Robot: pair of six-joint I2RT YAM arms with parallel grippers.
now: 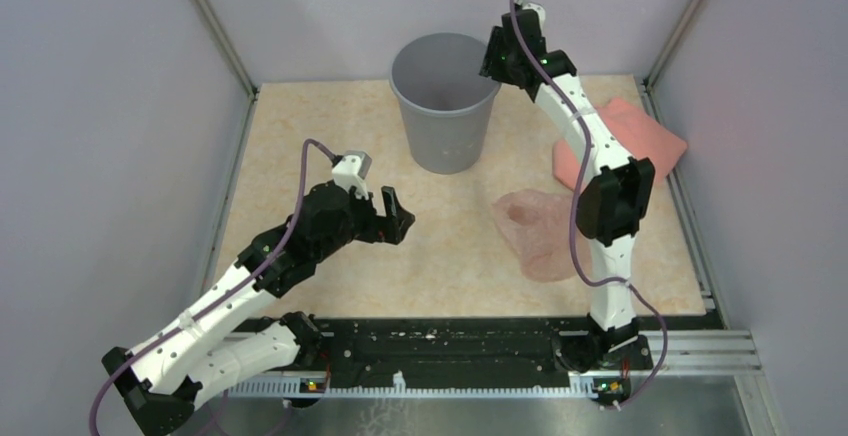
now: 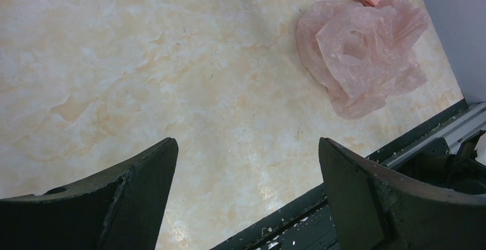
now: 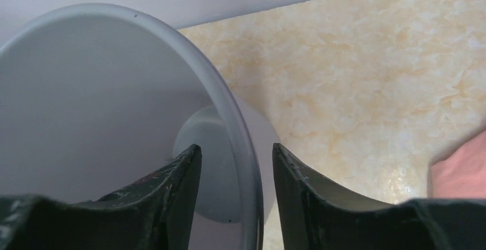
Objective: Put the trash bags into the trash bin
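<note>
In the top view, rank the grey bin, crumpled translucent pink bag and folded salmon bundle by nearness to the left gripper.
From the left gripper:
1. Grey trash bin, just ahead, slightly right.
2. Translucent pink bag, to its right.
3. Folded salmon bundle, far right, beyond the bag.

Robot test cell in a lab, plain pale grey wall panels (image 1: 100, 106) framed by bare aluminium corner posts (image 1: 215, 26), beige marble-patterned tabletop (image 1: 330, 116), black-and-aluminium mounting rail (image 1: 450, 351) along its near edge, white-and-black jointed left arm (image 1: 220, 306) and right arm (image 1: 600, 156) bolted there.

The right tool (image 3: 236, 153) straddles the trash bin (image 3: 109, 72) rim.
</note>
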